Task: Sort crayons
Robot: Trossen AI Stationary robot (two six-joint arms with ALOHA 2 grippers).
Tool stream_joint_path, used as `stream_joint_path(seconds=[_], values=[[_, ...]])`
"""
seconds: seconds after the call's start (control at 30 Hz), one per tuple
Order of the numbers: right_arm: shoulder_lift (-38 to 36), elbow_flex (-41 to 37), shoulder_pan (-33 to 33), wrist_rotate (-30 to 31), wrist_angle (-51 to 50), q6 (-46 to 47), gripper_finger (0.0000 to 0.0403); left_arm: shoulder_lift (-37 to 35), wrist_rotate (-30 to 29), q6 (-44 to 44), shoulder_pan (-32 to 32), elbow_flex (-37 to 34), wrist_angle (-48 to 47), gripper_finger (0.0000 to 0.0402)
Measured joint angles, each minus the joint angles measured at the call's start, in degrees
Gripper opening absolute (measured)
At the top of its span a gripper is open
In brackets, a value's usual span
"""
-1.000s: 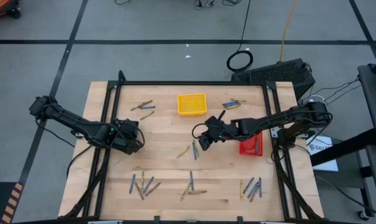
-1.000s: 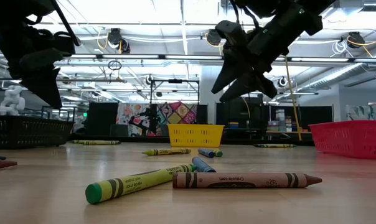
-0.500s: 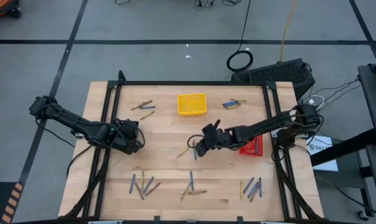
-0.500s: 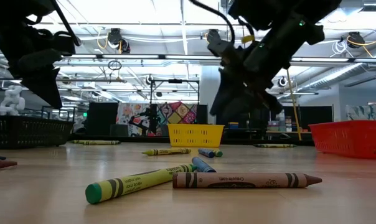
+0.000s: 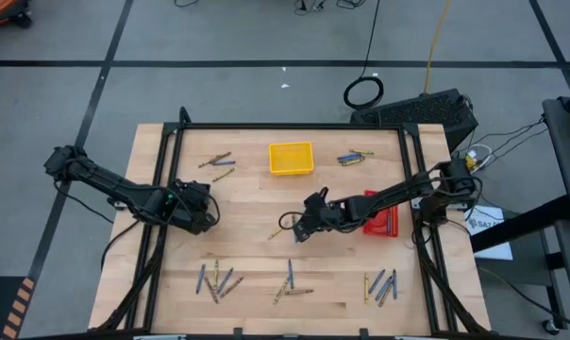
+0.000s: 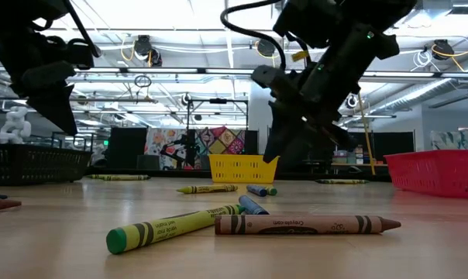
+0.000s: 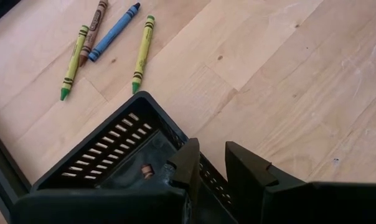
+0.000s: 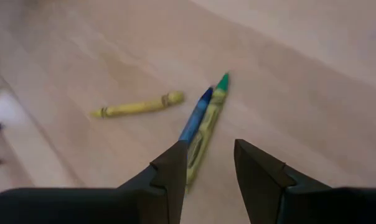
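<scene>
1. Centrally placed: right gripper [image 5: 298, 227], lowered over the middle of the wooden table [image 5: 247, 194]. Fingers [image 8: 173, 171] stand apart with a clear gap and nothing between them.
2. Directly under that gripper: three crayons. A blue crayon [image 8: 196, 114] and a yellow-green crayon [image 8: 208, 127] lie touching side by side; a yellow crayon [image 8: 138, 105] lies just beside them, angled away.
3. Left gripper [image 7: 208, 163], at the table's left side, poised over a black tray [image 7: 101, 162]. Fingers parted by a narrow gap; whether they hold anything cannot be told. A small brownish piece [image 7: 145, 170] shows inside the tray.
4. Crayons near the black tray: two yellow-green, one brown, one blue, loosely grouped [image 7: 107, 38].
5. Yellow tray [image 5: 292, 158], far edge of table, centre.
6. Red tray [image 5: 383, 219], right side, next to the right arm.
7. Further crayon clusters: one at the far left [image 5: 216, 164], one at the far right [image 5: 354, 157], three along the near edge [image 5: 217, 280] [image 5: 290, 283] [image 5: 381, 285].
8. Low view, foreground: a yellow-green crayon [image 6: 168, 227] and a brown crayon [image 6: 304, 225], the first's tip near the second's blunt end.
</scene>
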Motion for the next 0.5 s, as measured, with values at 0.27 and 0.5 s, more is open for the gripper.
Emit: stream_joint_path(seconds=[0.27, 0.5], values=[[0.3, 0.0, 0.5, -0.3, -0.1, 2.3, 0.0118, 0.0, -0.1, 0.0, 0.0, 0.0, 0.0, 0.0077], [0.3, 0.0, 0.7, -0.3, 0.4, 2.5, 0.0118, 0.0, -0.1, 0.0, 0.0, 0.0, 0.0, 0.0077]])
